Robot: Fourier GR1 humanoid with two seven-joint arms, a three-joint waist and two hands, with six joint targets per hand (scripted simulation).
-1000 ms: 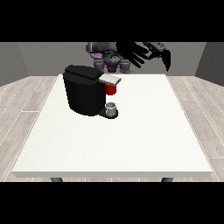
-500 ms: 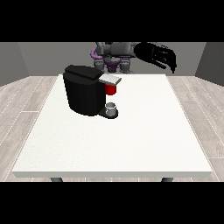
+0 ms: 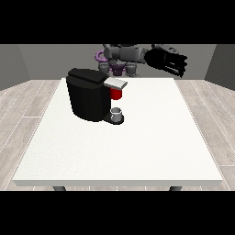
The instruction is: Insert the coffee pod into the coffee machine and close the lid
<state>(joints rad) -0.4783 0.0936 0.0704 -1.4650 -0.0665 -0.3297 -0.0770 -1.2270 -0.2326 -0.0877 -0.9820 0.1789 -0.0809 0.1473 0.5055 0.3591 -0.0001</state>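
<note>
Raised above the white table's far right edge, the hand at the view's right shows fingers spread and holding nothing, well apart from the coffee machine; a grey thing sits at the machine's base, with wide bare tabletop around it.

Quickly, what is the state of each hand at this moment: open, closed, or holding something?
Hand at the view's right: raised above the table's far edge, holding nothing visible; open or closed cannot be told.
Hand at the view's left: not in view.

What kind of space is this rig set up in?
Probably a bare test room with a kitchen-style task: a large white table on wood-plank flooring, plain grey walls, and a black coffee machine as the main appliance on the table.
</note>
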